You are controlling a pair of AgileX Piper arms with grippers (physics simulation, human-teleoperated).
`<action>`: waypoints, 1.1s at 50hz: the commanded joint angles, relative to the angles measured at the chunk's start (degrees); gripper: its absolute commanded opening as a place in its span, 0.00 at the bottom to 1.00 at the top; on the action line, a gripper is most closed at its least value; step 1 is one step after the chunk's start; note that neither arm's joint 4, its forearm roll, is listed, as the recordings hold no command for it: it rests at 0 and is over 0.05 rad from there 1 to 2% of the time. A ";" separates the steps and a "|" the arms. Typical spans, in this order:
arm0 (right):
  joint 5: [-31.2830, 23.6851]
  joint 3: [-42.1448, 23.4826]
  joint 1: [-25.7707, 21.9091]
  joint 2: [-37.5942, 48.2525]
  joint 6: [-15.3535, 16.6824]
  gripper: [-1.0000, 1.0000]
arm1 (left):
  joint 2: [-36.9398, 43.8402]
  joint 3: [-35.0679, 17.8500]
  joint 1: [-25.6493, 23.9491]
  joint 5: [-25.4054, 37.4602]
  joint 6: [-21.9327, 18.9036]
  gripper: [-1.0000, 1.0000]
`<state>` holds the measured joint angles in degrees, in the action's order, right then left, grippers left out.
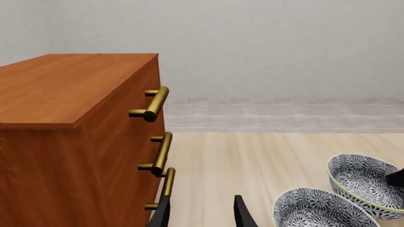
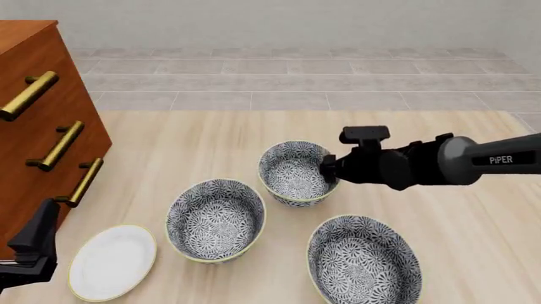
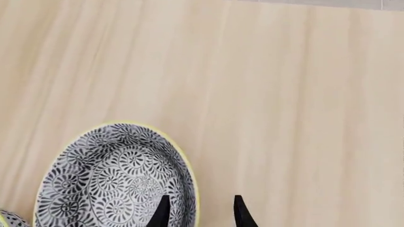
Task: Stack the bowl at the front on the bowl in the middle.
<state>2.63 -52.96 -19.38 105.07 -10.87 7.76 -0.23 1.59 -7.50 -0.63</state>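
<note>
Three floral bowls with yellowish rims stand on the table. The bowl at the front [image 2: 363,263] is nearest me, on the right. The bowl in the middle [image 2: 215,218] [image 1: 323,210] sits left of it. My right gripper [image 2: 328,170] [image 3: 200,213] is open at the right rim of the third, rearmost bowl [image 2: 292,172] [image 3: 113,175] [image 1: 364,183], one finger inside the rim and one outside. My left gripper [image 2: 44,221] [image 1: 202,213] is open and holds nothing, low at the near left beside the dresser.
A wooden dresser [image 2: 34,107] [image 1: 69,123] with brass handles fills the left side. A flat white plate [image 2: 113,261] lies at the front left, next to the bowl in the middle. The light wood tabletop [image 2: 457,215] ends at a tiled floor beyond.
</note>
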 commanded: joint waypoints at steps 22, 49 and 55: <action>1.40 0.83 0.48 0.75 2.14 1.00 | 0.11 -0.12 0.29 -0.16 0.09 1.00; -0.47 0.19 1.27 -3.54 0.98 0.00 | 0.42 -0.07 0.45 -0.40 0.11 1.00; -1.98 -0.43 1.19 -6.38 -0.03 0.00 | 0.28 -0.14 0.45 -0.24 0.16 1.00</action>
<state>2.24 -52.78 -18.49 101.84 -9.87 8.04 -0.34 2.00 -7.76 -0.53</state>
